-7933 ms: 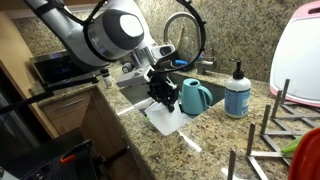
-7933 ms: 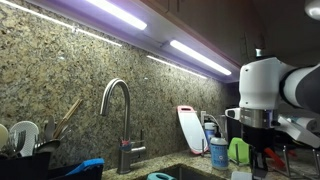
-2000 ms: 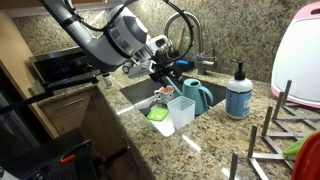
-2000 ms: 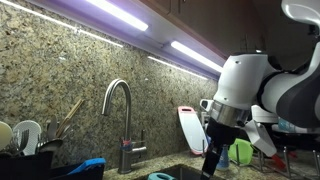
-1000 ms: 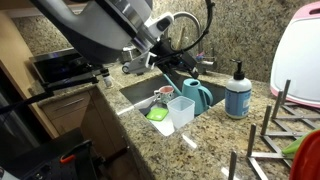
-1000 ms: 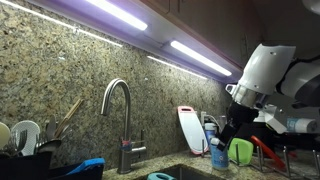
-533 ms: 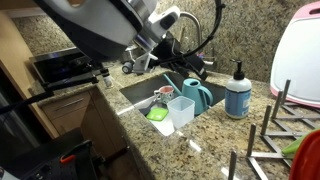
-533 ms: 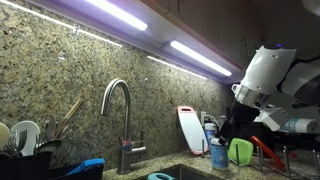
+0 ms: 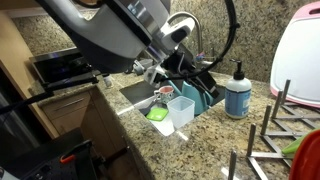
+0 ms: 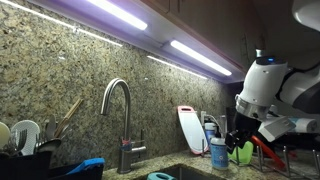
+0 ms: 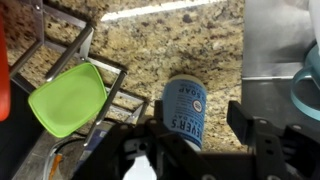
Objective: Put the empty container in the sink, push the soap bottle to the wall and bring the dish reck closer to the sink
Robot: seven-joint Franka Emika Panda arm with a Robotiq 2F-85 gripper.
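The soap bottle (image 11: 184,108), white and light blue, shows from above in the wrist view, between the fingers of my gripper (image 11: 196,130); the jaws stand apart with a gap on its right side. In an exterior view the gripper (image 9: 207,86) hangs just left of the soap bottle (image 9: 238,92) with its black pump. The empty container (image 9: 181,110) stands upright at the near corner of the sink (image 9: 140,93), free of the gripper. The dish reck (image 9: 272,128) is on the counter to the right, and the wire dish reck (image 11: 72,52) also shows in the wrist view. The granite wall (image 10: 60,80) rises behind the counter.
A teal jug (image 9: 192,99) stands in the sink, partly behind the gripper. A green sponge (image 9: 158,114) lies by the container. A green lid (image 11: 67,97) rests in the rack. The faucet (image 10: 116,105), a utensil caddy (image 10: 25,155) and a black appliance (image 9: 300,50) border the counter.
The arm has swung from over the sink toward the soap bottle and risen. The jaws have widened a lot. The container has gone from the gripper to standing upright.
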